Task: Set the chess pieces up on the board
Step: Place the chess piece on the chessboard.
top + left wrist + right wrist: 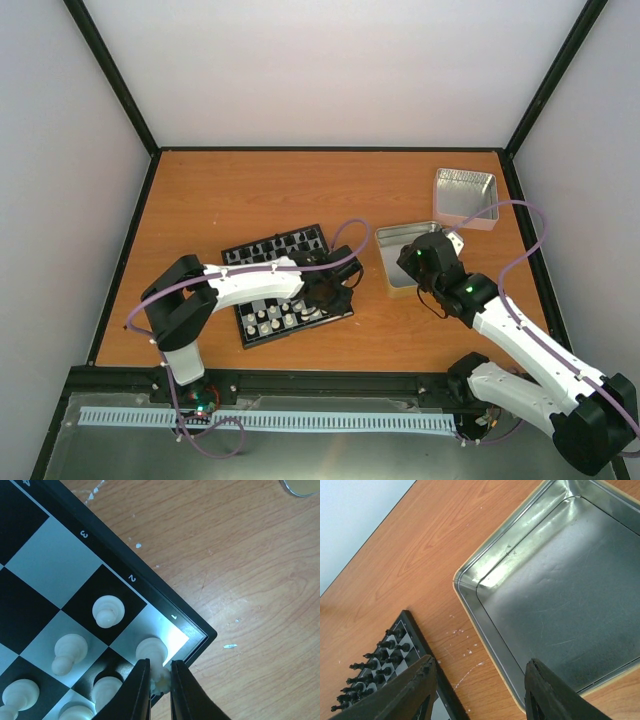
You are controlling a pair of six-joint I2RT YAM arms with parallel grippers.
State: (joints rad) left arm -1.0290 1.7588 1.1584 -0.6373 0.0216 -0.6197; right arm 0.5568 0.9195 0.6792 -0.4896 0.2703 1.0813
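Grip check: your left gripper is clamped on the head of a cream-white chess piece. Its base looks to sit on the corner square of the board, by the rim mark 1. Other white chess pieces stand on neighbouring squares. Treat it as light, hard, slick plastic that tips easily: hold it by the head and let go straight up. Black chessmen fill the far rows. Your right gripper hangs with jaws spread, holding nothing, over the edge of the near tin, which has nothing in it. At far right the second tin also looks empty.
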